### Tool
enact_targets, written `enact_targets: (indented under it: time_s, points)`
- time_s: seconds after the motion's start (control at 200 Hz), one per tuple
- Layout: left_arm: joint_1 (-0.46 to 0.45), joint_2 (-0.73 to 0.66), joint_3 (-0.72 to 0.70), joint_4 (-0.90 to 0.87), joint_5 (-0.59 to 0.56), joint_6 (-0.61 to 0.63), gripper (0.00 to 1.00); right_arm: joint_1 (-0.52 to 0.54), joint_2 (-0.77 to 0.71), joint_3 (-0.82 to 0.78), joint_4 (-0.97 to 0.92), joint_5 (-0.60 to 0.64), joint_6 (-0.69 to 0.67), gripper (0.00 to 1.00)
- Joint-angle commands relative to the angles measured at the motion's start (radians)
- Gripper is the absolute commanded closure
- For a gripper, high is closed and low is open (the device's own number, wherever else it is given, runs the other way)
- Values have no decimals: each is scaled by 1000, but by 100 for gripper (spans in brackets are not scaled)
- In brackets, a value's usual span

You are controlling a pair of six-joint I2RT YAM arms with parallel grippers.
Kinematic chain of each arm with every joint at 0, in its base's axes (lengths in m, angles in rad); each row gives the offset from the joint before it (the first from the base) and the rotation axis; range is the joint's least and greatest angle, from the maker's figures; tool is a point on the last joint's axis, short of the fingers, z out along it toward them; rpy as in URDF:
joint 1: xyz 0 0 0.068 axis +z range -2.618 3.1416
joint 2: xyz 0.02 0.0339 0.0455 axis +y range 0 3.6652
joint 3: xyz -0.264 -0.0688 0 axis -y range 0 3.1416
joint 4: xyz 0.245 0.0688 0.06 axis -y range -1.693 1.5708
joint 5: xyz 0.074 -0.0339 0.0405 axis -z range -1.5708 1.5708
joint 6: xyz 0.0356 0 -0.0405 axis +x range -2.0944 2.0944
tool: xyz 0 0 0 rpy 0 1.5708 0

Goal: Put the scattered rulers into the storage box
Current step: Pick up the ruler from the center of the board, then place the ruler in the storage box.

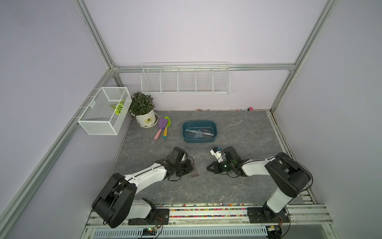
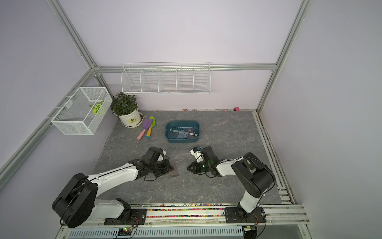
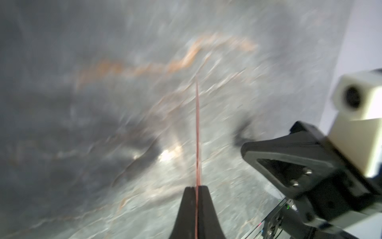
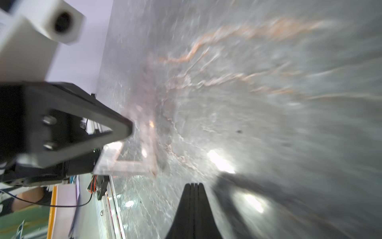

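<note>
**Teal storage box (image 1: 198, 141) nearly filled; one triangle outstanding**

- Container: the storage box is sitting toward the back of the grey table (image 1: 244, 132), about mid-width and well apart from both arms.
- Contents: the box is holding a loose heap of see-through rulers (image 1: 199, 132). Straight strips are lying crosswise with a half-round piece among them, and the exact count is not readable.
- Outstanding: a brownish-purple triangle (image 4: 132, 166) is showing as the only piece outside the box, at the front between the two arms. It is thin, tinted and see-through, with an open centre. Edge-on it is appearing as a fine reddish line.
- Holder: the left gripper (image 3: 197, 187) is pinching that triangle, jaws pressed on its two faces. Whether the triangle is clear of the table cannot be told.
- Idle: the right gripper (image 4: 193, 184) is pointing toward the triangle, jaws together and gripping nothing.
- Status, judged: most of the job is looking done, with only carrying this triangle to the box and releasing it left.
</note>
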Motion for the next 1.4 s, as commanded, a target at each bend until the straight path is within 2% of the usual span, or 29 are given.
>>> enact_targets:
  time_s: [0.0,0.2,0.36,0.44,0.62,0.805,0.855,0.95,1.075,1.21,1.295,1.395]
  points:
    - [58,46,200,-81,-18,86,100,-29,-49,-27,-57,-23,-29,98]
    - [163,322,618,-200,26,204,100,-54,-54,-26,-38,-49,-16,98]
    - [207,559,894,-290,66,261,100,-100,-15,-11,-2,-102,2,98]
    - [227,641,972,-317,92,274,100,-117,-3,-2,-1,-118,1,98]
    - [275,755,1084,-373,67,319,100,-137,30,10,16,-140,7,98]
    - [279,854,1175,-419,67,350,100,-150,59,15,41,-153,20,98]
    - [279,868,1182,-423,69,352,92,-154,61,17,41,-152,20,98]
    - [279,875,1178,-428,67,356,69,-163,62,18,37,-152,19,98]
    - [278,858,1171,-437,54,364,49,-182,47,20,19,-146,9,97]
    - [278,827,1173,-460,24,370,40,-198,11,27,-24,-131,-10,95]
    - [277,781,1167,-466,-29,375,38,-203,-20,35,-55,-114,-21,92]
    - [265,653,1100,-416,-112,396,34,-209,-100,57,-144,-48,-75,74]
